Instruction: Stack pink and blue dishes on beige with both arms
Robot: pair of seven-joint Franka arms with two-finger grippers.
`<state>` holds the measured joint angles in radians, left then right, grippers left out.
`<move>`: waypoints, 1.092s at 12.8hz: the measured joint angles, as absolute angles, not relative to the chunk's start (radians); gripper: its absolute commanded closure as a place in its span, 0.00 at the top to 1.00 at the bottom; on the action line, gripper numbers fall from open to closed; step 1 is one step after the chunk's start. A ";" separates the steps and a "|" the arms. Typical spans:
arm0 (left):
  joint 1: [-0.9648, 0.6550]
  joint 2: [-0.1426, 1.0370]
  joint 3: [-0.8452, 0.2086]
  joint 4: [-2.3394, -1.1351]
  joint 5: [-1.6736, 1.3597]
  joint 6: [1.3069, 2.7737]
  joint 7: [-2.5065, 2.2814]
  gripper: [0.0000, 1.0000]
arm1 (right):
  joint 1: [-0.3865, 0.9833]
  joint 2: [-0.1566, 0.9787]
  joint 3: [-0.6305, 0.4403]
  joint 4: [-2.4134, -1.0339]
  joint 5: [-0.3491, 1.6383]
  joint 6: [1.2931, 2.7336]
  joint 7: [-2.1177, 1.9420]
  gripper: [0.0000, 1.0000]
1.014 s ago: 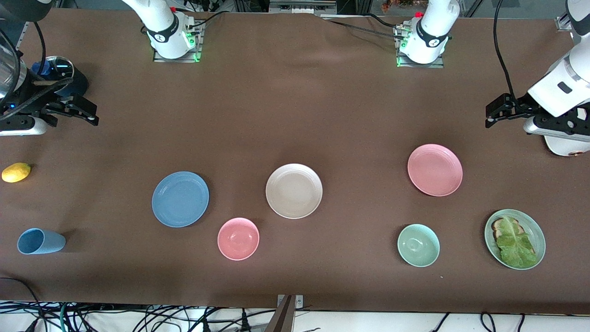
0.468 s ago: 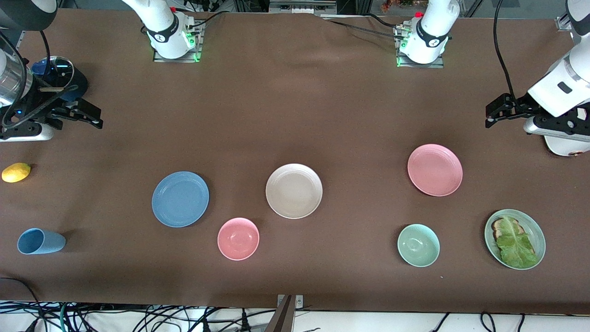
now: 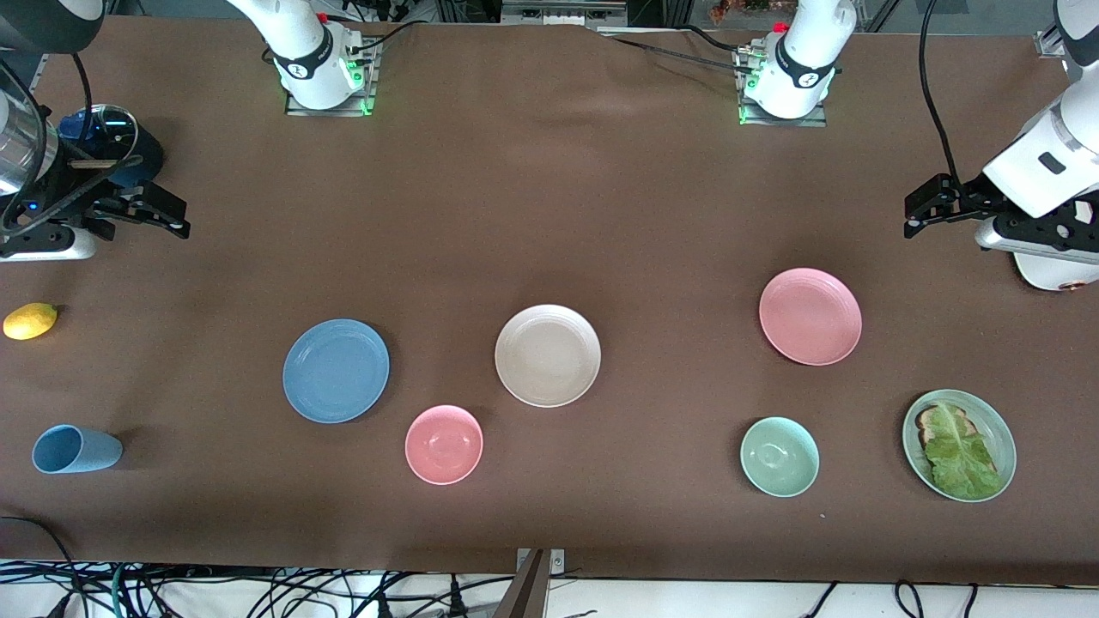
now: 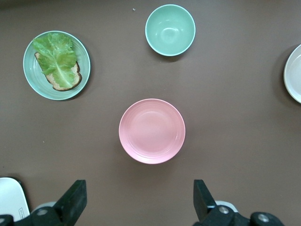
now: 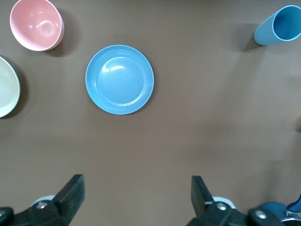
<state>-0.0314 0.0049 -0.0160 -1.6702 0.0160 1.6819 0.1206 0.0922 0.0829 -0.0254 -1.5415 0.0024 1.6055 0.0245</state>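
Between the two grippers' reach, the beige plate sits bare on the desk. At the left arm's end, the left gripper hovers over bare desk, its fingers spread wide, the pink plate lying just ahead of them. At the right arm's end, the right gripper hovers likewise, fingers wide apart and holding nothing, the blue plate lying farther ahead of them.

Legible text, labels, brands, numbers, signs: none. The left arm carries a small dark rounded-rectangle mark, on its white link, but no characters in it can be read.
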 measured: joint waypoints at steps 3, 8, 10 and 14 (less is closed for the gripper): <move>-0.031 0.005 -0.016 -1.670 0.016 1.682 0.121 1.00 | 0.092 0.073 -0.019 -1.539 0.024 1.608 0.025 1.00; -0.032 0.005 -0.016 -1.670 0.016 1.681 0.121 1.00 | 0.093 0.070 -0.014 -1.540 0.026 1.600 0.039 1.00; -0.032 0.005 -0.016 -1.670 0.016 1.681 0.121 1.00 | 0.093 0.069 -0.014 -1.546 0.027 1.597 0.044 1.00; -0.032 0.005 -0.016 -1.670 0.016 1.681 0.121 1.00 | 0.092 0.069 -0.015 -1.546 0.027 1.598 0.045 1.00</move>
